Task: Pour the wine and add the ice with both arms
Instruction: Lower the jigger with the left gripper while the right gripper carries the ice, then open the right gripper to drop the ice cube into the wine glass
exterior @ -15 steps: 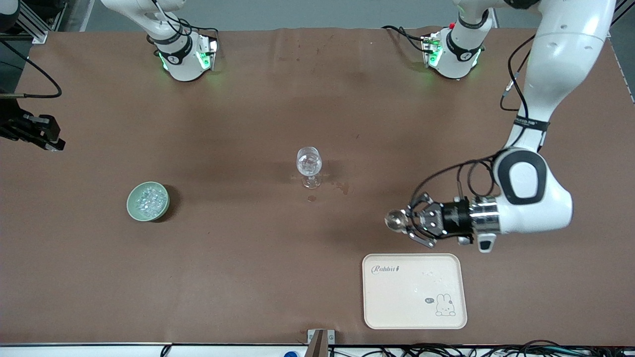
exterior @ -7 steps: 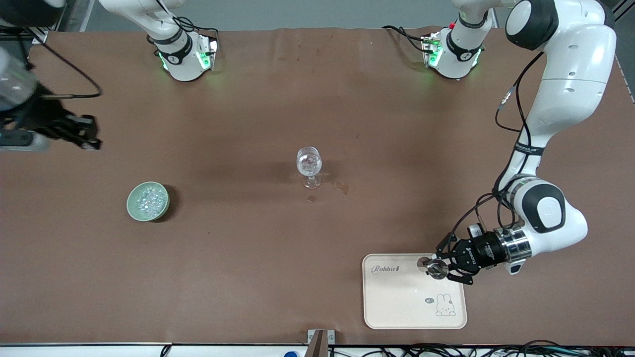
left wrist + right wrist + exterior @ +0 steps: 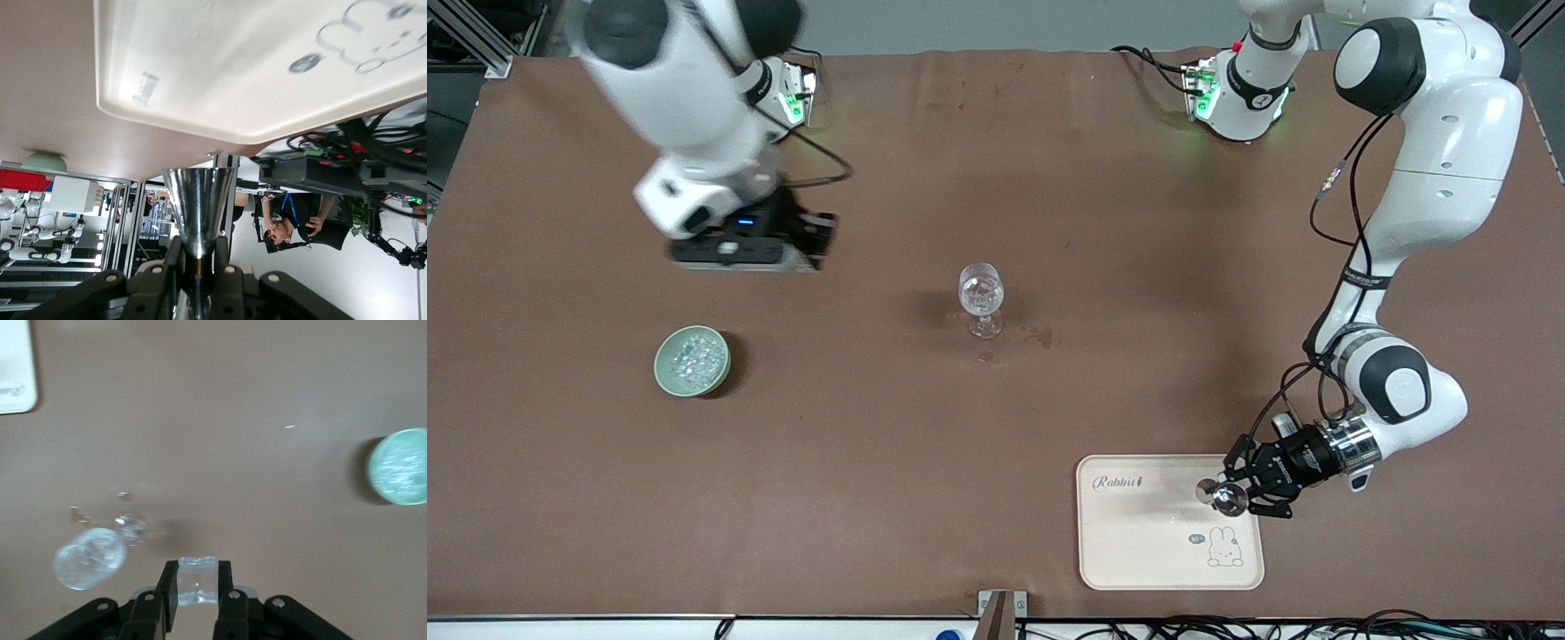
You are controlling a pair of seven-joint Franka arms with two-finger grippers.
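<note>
Ice (image 3: 691, 360) is lying heaped in the pale green bowl (image 3: 663, 375), which is sitting on the brown table (image 3: 871, 462) toward the right arm's end, nearer the front camera than the right gripper (image 3: 805, 244) hovering above the table. One more ice cube (image 3: 197, 580) is sitting pinched between the right gripper's (image 3: 197, 588) black fingers (image 3: 168, 587), which are closing on it from both sides; in the right wrist view the bowl (image 3: 400, 466) is showing well apart from that cube, and the clear stemmed glass (image 3: 89, 558) is lying closer to it. The stemmed glass (image 3: 981, 299) is standing upright near the middle of the table, with a few small wet spots (image 3: 1040, 336) just beside its foot. The left gripper (image 3: 1249, 491) is reaching over the cream rabbit tray (image 3: 1138, 542), which is lying toward the left arm's end, near the table's front edge. Its fingers are clamping the narrow stem of a shiny metal cup (image 3: 1216, 496); in the left wrist view the cup (image 3: 198, 207) is flaring out from between the fingers (image 3: 170, 267), with the tray (image 3: 233, 73) close by its mouth. The cup is being held well apart from the bowl of ice, with the glass standing between them
</note>
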